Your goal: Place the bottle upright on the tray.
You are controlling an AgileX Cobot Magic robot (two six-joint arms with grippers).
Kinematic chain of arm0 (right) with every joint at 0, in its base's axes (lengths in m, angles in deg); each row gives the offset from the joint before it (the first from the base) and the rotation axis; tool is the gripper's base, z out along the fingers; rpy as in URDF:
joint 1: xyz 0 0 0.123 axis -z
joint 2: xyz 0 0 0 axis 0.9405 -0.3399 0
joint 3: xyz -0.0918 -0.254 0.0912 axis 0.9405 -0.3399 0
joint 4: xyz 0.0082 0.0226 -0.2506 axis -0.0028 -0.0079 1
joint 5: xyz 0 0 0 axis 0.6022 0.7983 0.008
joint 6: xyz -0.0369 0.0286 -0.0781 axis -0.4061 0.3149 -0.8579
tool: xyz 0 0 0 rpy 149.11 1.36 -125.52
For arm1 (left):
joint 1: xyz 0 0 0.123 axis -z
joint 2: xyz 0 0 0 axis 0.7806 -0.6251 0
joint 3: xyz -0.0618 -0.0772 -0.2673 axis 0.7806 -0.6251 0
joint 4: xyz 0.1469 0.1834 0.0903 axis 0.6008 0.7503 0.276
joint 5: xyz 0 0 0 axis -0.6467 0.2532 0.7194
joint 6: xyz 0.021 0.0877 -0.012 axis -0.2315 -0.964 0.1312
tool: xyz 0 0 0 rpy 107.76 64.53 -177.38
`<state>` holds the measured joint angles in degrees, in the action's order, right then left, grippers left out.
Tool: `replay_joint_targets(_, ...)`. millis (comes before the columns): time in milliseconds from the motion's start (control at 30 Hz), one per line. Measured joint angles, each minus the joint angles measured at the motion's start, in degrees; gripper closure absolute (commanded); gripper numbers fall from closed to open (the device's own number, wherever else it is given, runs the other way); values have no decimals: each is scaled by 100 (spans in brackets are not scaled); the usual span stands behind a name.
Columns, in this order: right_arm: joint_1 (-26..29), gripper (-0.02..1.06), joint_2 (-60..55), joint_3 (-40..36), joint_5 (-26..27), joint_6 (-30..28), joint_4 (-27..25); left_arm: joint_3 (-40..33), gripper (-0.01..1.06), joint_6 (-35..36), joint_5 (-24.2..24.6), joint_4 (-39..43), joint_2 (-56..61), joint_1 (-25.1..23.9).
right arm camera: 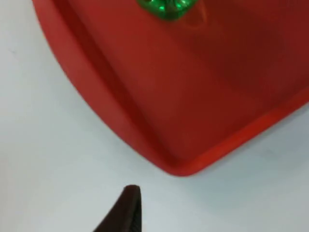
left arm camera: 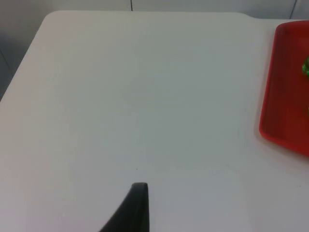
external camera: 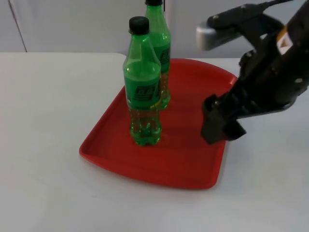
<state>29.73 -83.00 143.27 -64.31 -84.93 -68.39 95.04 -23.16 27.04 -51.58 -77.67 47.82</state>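
Two green bottles with black caps stand upright on the red tray [external camera: 186, 159]. The front bottle [external camera: 142, 87] is near the tray's middle and the back bottle [external camera: 160, 53] is just behind it. My right gripper [external camera: 218, 129] hangs above the tray's right edge, well to the right of the front bottle and holding nothing. In the right wrist view, a fingertip [right arm camera: 128, 208] is over white table beside the tray's corner [right arm camera: 183, 164], and the front bottle's base [right arm camera: 166, 7] shows. My left arm waits; its fingertip [left arm camera: 137, 205] is over bare table left of the tray [left arm camera: 285, 96].
The white table [external camera: 43, 121] stretches wide to the left and front of the tray. The grey partition wall [external camera: 72, 24] closes the back. The right arm's bulk [external camera: 270, 72] stands over the table's right side.
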Motion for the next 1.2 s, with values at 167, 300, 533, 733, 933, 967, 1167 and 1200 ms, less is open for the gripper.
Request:
replay_joint_targets(167, -12, -1, 731, -393, -52, -72, -250, 0, 0, 0, 0, 0, 0, 0)
replay_joint_targets(300, -11, -1, 1357, -748, -99, -72, -305, 0, 0, 0, 0, 0, 0, 0)
replay_joint_targets(533, -18, -1, 2684, -1406, -136, -91, -336, 0, 0, 0, 0, 0, 0, 0)
replay_joint_targets(733, -18, -1, 3832, -1748, -357, -91, -336, 0, 0, 0, 0, 0, 0, 0)
replay_joint_targets(933, -18, -1, 4970, -2004, -564, -91, -336, 0, 0, 0, 0, 0, 0, 0)
replay_joint_targets(967, -18, -1, 5163, -2060, -591, -91, -336, 0, 0, 0, 0, 0, 0, 0)
replay_joint_targets(1167, -18, -1, 6222, -2283, -910, -91, -336, 0, 0, 0, 0, 0, 0, 0)
replay_joint_targets(1200, -18, -1, 6414, -2308, -1031, -91, -336, 0, 0, 0, 0, 0, 0, 0)
